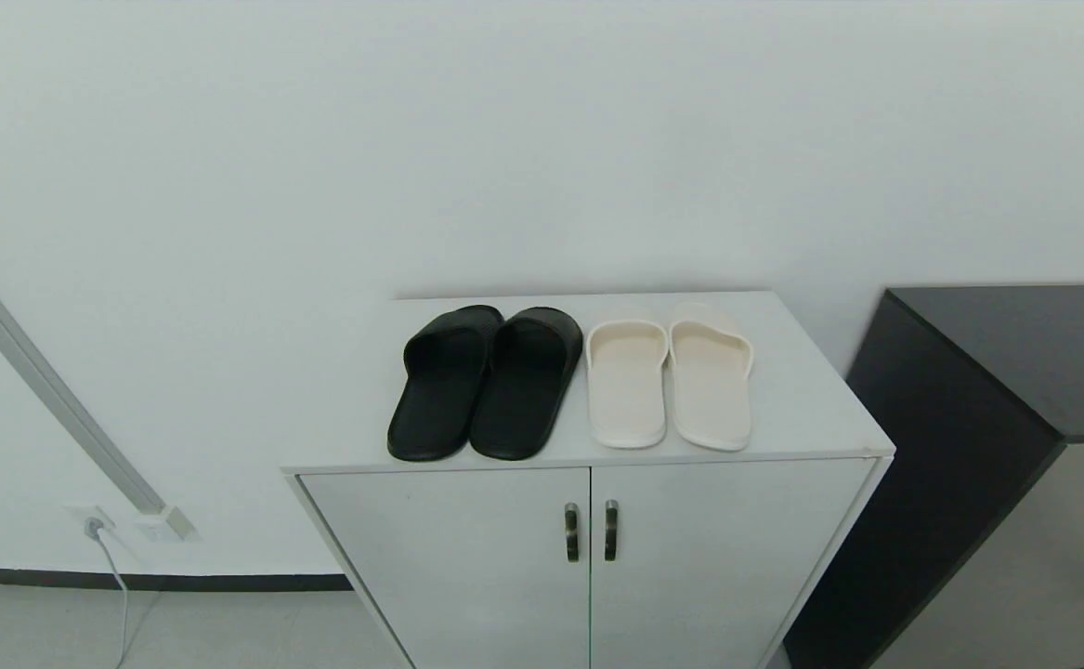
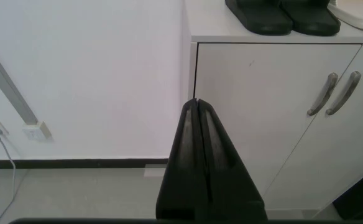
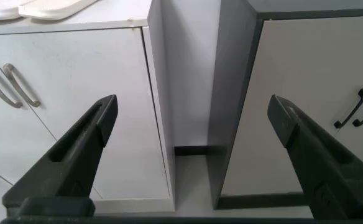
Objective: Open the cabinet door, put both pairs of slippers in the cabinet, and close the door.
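Observation:
A white two-door cabinet (image 1: pixel 467 557) stands against the wall, both doors shut, with two dark metal handles (image 1: pixel 590 531) at the centre seam. On its top lie a black pair of slippers (image 1: pixel 484 381) on the left and a cream pair of slippers (image 1: pixel 670 383) on the right, toes toward the wall. My left gripper (image 2: pixel 197 102) is shut with nothing in it, low in front of the cabinet's left door (image 2: pixel 256 118). My right gripper (image 3: pixel 191 109) is open and empty, facing the gap beside the cabinet's right side (image 3: pixel 181 81); the handles (image 3: pixel 7 87) are off to one side.
A dark cabinet (image 1: pixel 978 418) with its own handles (image 3: pixel 358 109) stands close to the right of the white one, leaving a narrow gap. A wall socket with a cable (image 1: pixel 96 530) and a slanted conduit (image 1: pixel 31 372) are at the left. Bare floor lies in front.

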